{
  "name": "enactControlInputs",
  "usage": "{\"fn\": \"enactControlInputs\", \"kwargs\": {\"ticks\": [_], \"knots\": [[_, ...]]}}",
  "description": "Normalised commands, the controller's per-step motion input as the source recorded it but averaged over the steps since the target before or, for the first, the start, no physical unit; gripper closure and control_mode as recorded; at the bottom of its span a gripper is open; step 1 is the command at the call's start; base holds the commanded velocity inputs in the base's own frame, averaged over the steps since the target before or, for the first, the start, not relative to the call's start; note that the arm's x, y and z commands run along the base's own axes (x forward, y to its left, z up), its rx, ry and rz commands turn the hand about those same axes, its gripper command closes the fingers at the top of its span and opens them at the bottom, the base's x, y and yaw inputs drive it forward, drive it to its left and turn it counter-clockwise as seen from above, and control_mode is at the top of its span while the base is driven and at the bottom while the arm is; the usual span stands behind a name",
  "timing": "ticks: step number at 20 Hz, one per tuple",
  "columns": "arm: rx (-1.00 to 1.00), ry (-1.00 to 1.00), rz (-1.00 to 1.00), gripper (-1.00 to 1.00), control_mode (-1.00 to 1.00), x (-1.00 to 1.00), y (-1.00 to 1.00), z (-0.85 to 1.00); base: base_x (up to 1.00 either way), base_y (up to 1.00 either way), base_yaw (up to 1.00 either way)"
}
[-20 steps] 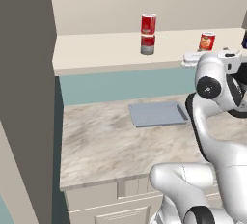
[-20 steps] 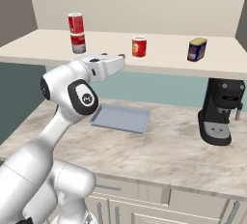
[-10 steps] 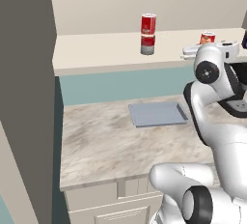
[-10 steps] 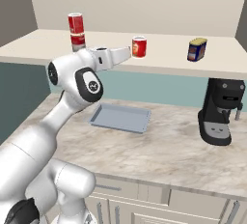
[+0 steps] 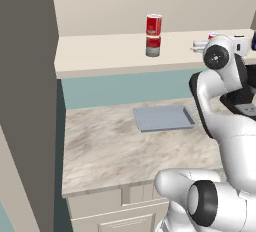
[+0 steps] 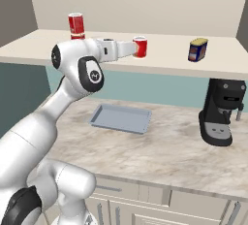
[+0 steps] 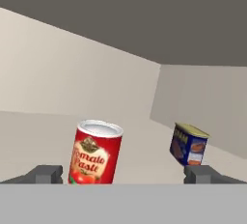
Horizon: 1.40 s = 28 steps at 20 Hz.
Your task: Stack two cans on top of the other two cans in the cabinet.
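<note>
Marbled surface (image 5: 115, 151) is carrying a grey tray (image 5: 162, 118) below the cabinet (image 5: 100, 56) shelf in the left base view; a red can with a grey bottom is sitting on that shelf.

Right base view: the arm is reaching to the shelf, the hand (image 6: 134, 48) sitting right at the tomato can (image 6: 140, 46); a blue can (image 6: 197, 49) is standing well to its right, a coffee machine (image 6: 220, 111) below.

Hand view: fingertips (image 7: 46, 174) are standing wide apart, released, the tomato can (image 7: 94, 151) between them, nearer one tip.
</note>
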Motion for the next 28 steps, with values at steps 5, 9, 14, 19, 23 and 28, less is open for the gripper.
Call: {"fn": "enactControlInputs", "kwargs": {"ticks": [5, 9, 14, 19, 23, 28], "knots": [[0.08, 0.00, -0.10, -1.00, -1.00, 0.10, 0.00, 0.14, 0.00, 0.00, 0.00], [0.05, 0.00, -0.07, -1.00, -1.00, 0.12, -0.04, 0.03, 0.00, 0.00, 0.00], [0.11, 0.00, -0.03, -1.00, -1.00, 0.11, -0.05, 0.00, 0.00, 0.00, 0.00], [0.18, 0.00, 0.00, -1.00, -1.00, 0.03, -0.05, -0.01, 0.00, 0.00, 0.00], [0.19, 0.00, 0.00, -1.00, -1.00, 0.04, -0.03, 0.00, 0.00, 0.00, 0.00], [0.13, 0.00, 0.00, -1.00, -1.00, 0.09, -0.02, 0.00, 0.00, 0.00, 0.00]]}}
